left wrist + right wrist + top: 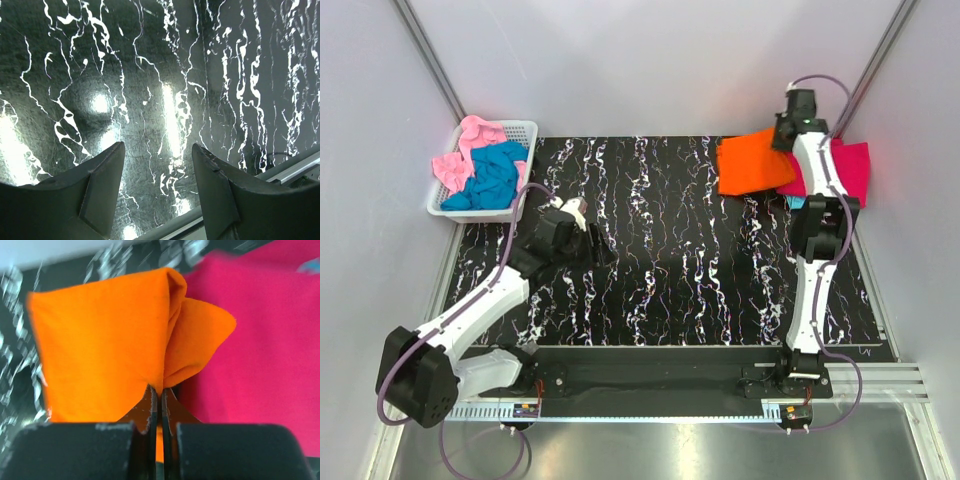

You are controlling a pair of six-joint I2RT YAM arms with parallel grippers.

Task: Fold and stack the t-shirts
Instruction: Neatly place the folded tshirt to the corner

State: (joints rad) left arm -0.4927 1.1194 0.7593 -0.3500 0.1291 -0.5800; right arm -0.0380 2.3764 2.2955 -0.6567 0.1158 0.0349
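Stretching between pale grey walls (650, 60), the black counter (680, 260) is veined in white like marble and shines with glare from the lamps. At its far left corner sits a white lattice basket (444, 208) holding a crumpled light pink t-shirt (460, 160) and a teal t-shirt (498, 178). At the far right, the orange t-shirt (752, 162) is held up, folded, by the right hand beside a crimson-pink t-shirt (850, 165), its edge overlapping the crimson one. From overhead the right arm covers much of the crimson cloth and hides its own fingers. The wrist view shows what the overhead cannot: the right hand (160, 390) pressed together on a bunched fold of orange cloth, the fabric rising in a peak above the fingertips. That view is blurred at its edges. A sliver of pale blue cloth (792, 202) peeks from under the crimson shirt, too little to name the garment. The left hand (157, 146) hangs over bare counter on the left side, fingers spread with nothing between them.
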